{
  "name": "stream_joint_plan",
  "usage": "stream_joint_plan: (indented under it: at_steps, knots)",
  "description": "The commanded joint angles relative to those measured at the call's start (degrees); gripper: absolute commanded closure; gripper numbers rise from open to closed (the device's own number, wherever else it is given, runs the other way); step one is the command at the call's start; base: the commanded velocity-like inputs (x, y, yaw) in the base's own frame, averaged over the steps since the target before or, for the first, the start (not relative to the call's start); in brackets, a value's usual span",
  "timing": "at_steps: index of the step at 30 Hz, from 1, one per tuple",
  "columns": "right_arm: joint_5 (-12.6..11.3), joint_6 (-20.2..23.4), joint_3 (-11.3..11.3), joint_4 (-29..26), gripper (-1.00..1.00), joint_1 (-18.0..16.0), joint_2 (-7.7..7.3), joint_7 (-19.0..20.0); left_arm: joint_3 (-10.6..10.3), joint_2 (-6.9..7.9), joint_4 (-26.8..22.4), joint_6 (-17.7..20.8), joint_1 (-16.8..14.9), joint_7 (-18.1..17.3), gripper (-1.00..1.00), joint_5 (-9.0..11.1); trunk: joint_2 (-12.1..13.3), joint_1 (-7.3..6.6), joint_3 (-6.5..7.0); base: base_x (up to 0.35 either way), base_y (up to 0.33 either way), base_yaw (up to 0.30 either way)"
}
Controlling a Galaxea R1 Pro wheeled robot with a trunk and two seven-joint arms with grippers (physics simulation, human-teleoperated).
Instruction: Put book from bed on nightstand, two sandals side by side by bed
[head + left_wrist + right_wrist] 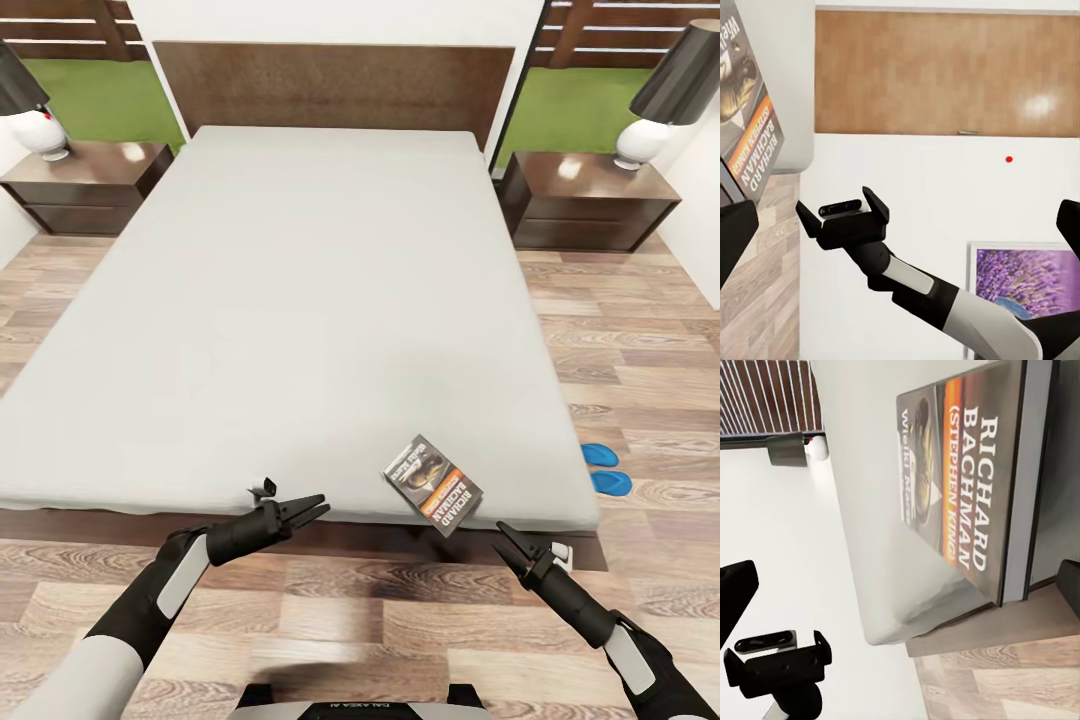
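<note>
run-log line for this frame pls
book: on bed, near foot edge | sandals: floor, right of bed | left tool: open, empty | right tool: empty, short of book

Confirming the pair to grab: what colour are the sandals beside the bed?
Bright blue sandals, clearest in the head view.

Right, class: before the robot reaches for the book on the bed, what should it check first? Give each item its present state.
1. Book lies flat near the foot edge of the bed: ok.
2. Right gripper has its jaws open: ok.
3. Left gripper holds nothing: ok.
4. Right nightstand has bare top beside the lamp: ok.
5. Both sandals lie side by side next to the bed: ok.
</note>
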Motion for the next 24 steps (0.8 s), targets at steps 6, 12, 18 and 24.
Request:
stream_joint_plan:
  at_steps: [6,12,18,24]
  knots:
    - [-0.2,0.5,-0.1,0.0,-1.0,0.0,0.0,0.1,-0.2,0.05,0.0,0.5,0.0,0.2,-1.0,0.5,0.0,0.0,-0.03,0.0,0.025,0.0]
    - [-0.2,0.5,-0.1,0.0,-1.0,0.0,0.0,0.1,-0.2,0.03,0.1,0.5,0.0,0.4,-1.0,0.5,0.0,0.0,-0.03,0.0,0.002,0.0]
    - [-0.2,0.5,-0.1,0.0,-1.0,0.0,0.0,0.1,-0.2,0.03,0.1,0.5,0.0,0.5,-1.0,0.5,0.0,0.0,-0.03,0.022,0.091,0.0]
    - [-0.2,0.5,-0.1,0.0,-1.0,0.0,0.0,0.1,-0.2,0.03,0.1,0.5,0.0,0.4,-1.0,0.5,0.0,0.0,-0.03,0.003,0.012,0.0]
